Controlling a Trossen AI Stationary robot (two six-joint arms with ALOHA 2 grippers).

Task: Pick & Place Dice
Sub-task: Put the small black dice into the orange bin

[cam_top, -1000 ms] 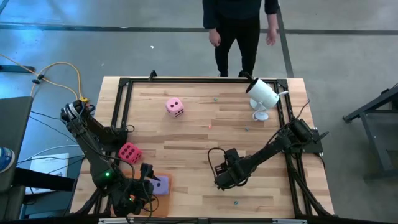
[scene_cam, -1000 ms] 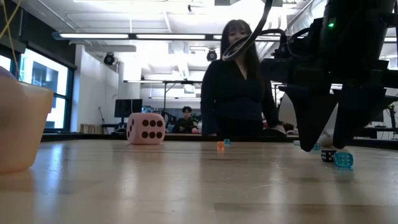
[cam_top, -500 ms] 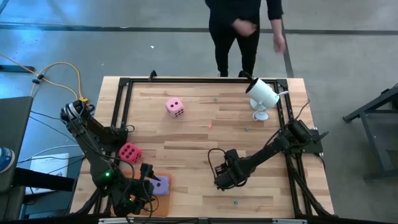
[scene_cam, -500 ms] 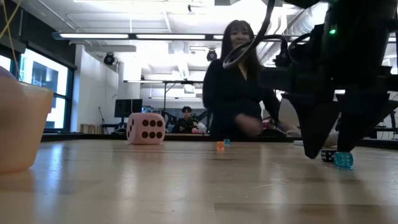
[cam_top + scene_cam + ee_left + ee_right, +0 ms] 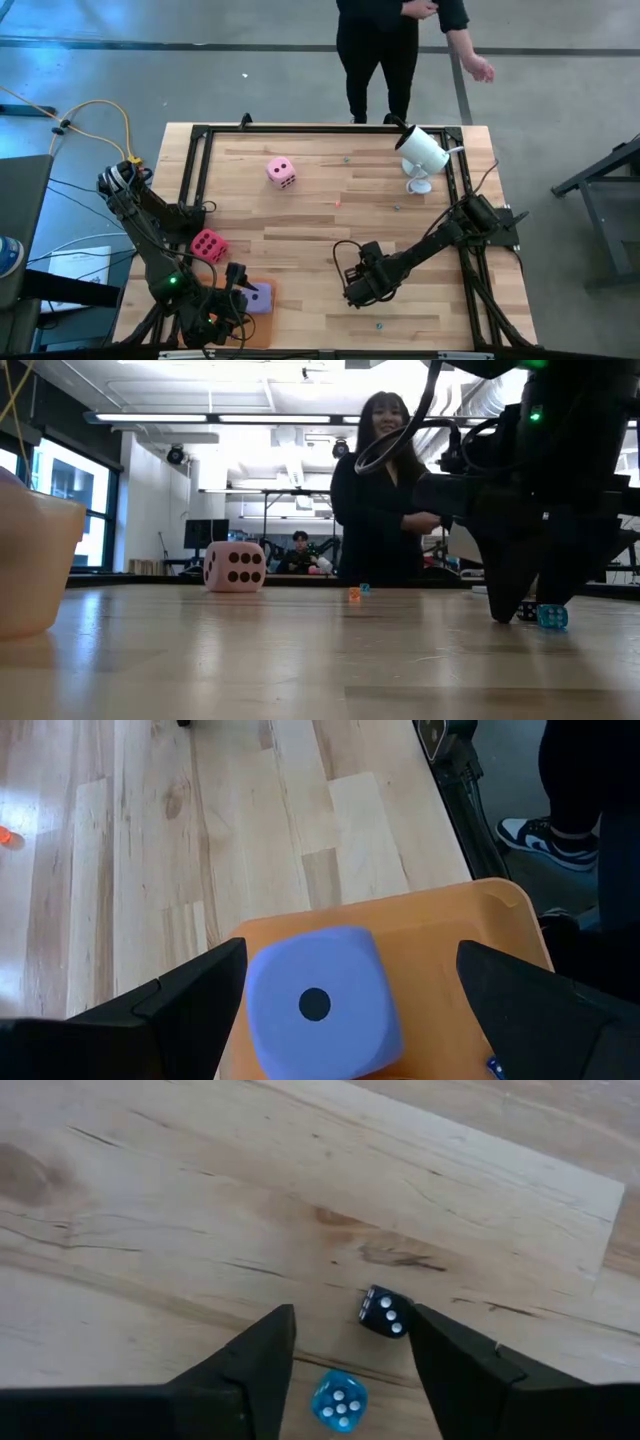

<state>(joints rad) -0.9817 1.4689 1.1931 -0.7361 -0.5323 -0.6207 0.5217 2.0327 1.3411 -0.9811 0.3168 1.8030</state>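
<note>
Three soft dice show in the high view. The light pink die (image 5: pixel 280 172) sits at the far left of the table and the magenta die (image 5: pixel 208 245) at the left. The purple die (image 5: pixel 320 1005) rests on the flat orange tray (image 5: pixel 440 935), one pip up. My left gripper (image 5: pixel 350 980) hangs open over that tray with a finger on either side of the purple die. My right gripper (image 5: pixel 350 1350) points down at the near right, closing. A tiny blue die (image 5: pixel 339 1400) lies between its fingers and a tiny black die (image 5: pixel 384 1312) just beyond them.
A white camera on a stand (image 5: pixel 420 152) is at the far right corner. A person (image 5: pixel 385 50) stands behind the far edge. More tiny dice (image 5: pixel 353 594) lie mid-table. A pale orange thing (image 5: pixel 30 560) fills the low view's left edge. Bare wood lies between the arms.
My right gripper's fingers have come down a little toward the table around the tiny blue and black dice. The person behind the table has moved their arms. The soft dice and my left gripper have kept still.
</note>
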